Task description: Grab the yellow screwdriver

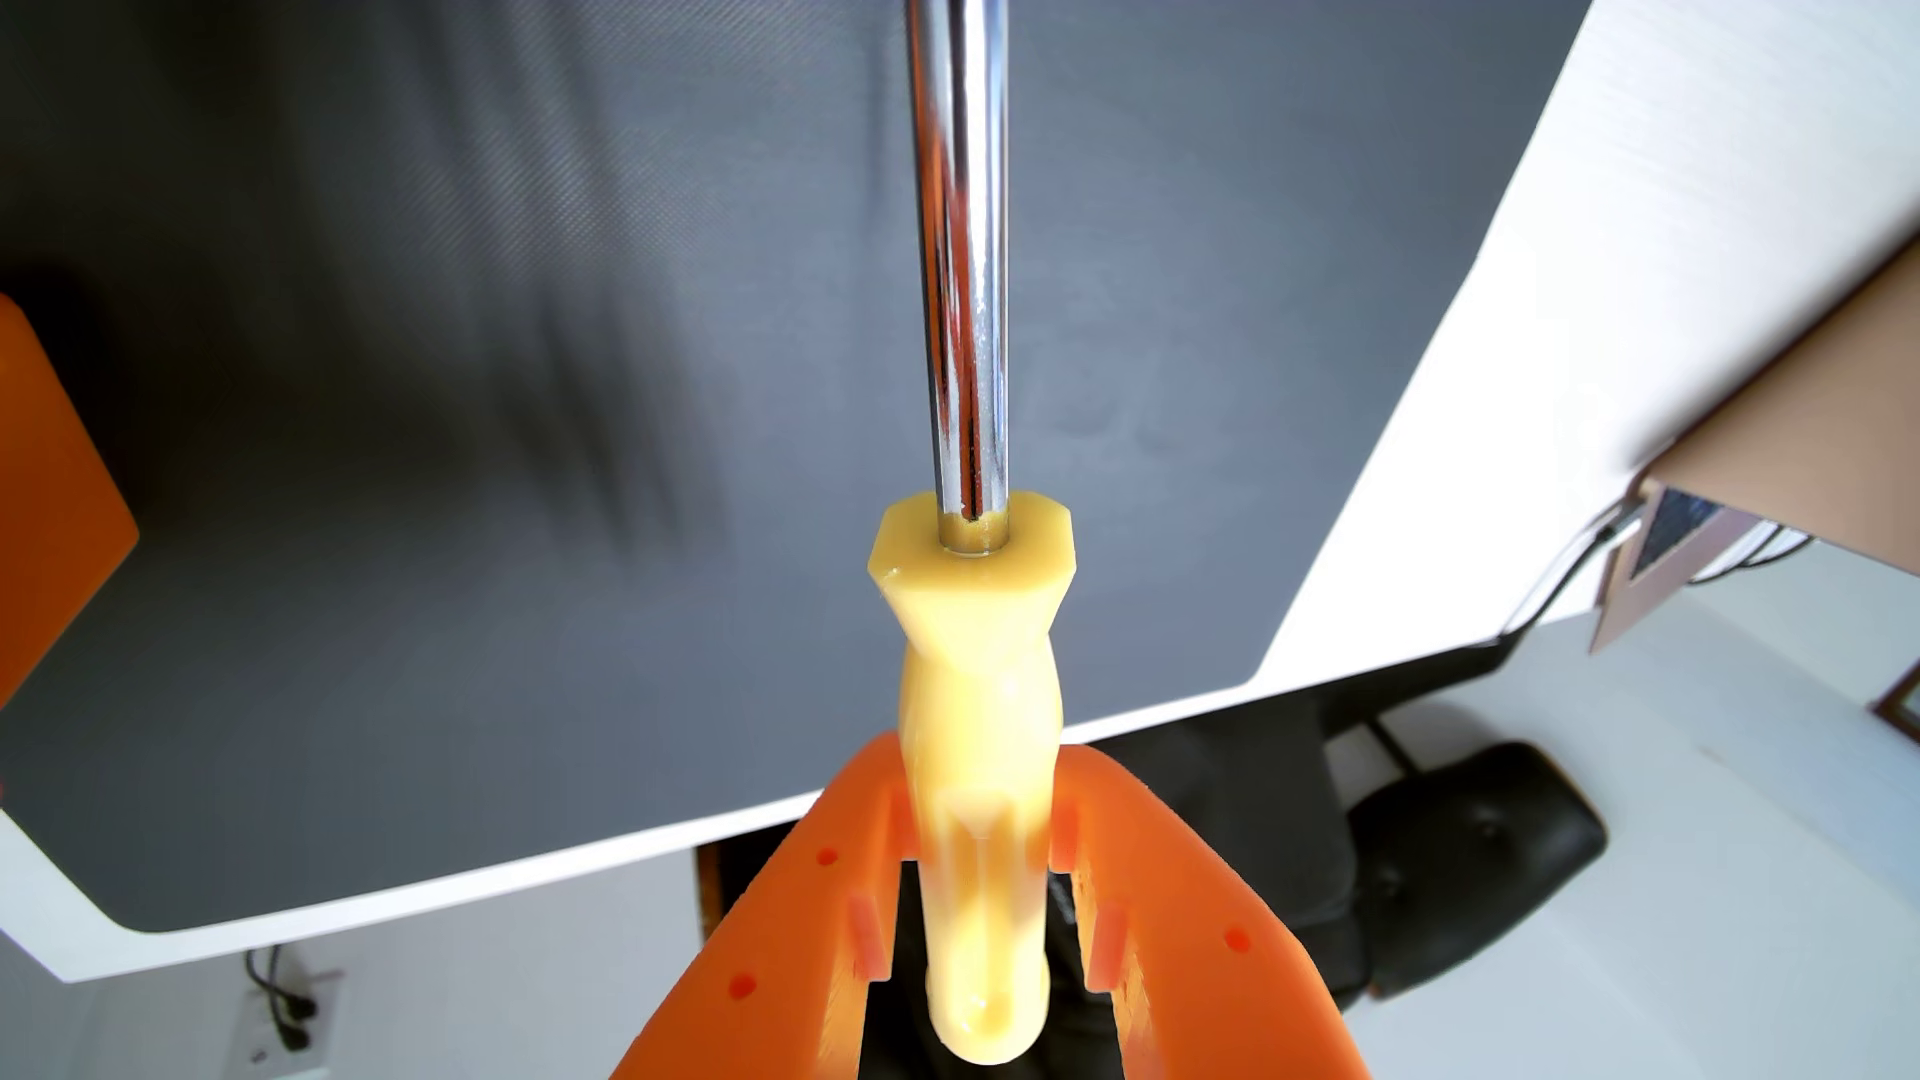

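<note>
Firmly clamped between two orange fingers [1164, 883]: yellow screwdriver [982, 748], seen in the wrist view with its pale yellow handle running up the middle of the picture. Gripper [982, 768] closed down to the width of that handle, one finger pressed against each side, tips meeting it just below the narrow waist. Rounded butt end of the handle low between the fingers, near the bottom edge; flared, many-sided collar well clear of the fingertips, above them. Chrome shaft [961, 260] rising straight from the collar and leaving the picture at the top edge, tip not visible.

Behind the tool, well apart from it: dark grey mat [468, 467] with a woven texture, spread over a white table [1558, 312] whose edge cuts diagonally across the lower part of the view. Screwdriver lifted off that surface, touching nothing but the fingers. Orange part [52, 498] at the left edge, blurred, nature unclear. Below the table edge, a black padded chair [1455, 862] on a pale floor, and a dark cable [281, 997] at lower left. Brown cardboard box [1818, 415] at the right edge, contents hidden.
</note>
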Robot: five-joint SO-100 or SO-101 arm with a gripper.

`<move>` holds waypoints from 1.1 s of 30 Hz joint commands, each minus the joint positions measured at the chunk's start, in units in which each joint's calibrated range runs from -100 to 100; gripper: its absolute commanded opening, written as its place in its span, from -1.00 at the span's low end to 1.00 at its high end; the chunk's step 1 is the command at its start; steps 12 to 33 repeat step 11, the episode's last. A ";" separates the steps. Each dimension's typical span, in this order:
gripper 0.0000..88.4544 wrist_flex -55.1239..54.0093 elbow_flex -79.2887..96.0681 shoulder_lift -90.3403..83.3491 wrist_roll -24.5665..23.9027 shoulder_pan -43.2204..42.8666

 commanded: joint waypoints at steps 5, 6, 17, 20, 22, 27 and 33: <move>-0.98 -0.43 0.54 -1.26 -0.10 0.20; -0.98 -0.43 0.54 -1.26 -0.10 0.20; -0.98 -0.43 1.17 -1.26 -0.10 0.20; -0.98 -0.43 1.17 -1.26 -0.10 0.20; -0.98 -0.43 1.17 -1.26 -0.10 0.20; -0.98 -0.43 1.17 -1.26 -0.10 0.20; -0.98 -0.43 1.17 -1.26 -0.10 0.20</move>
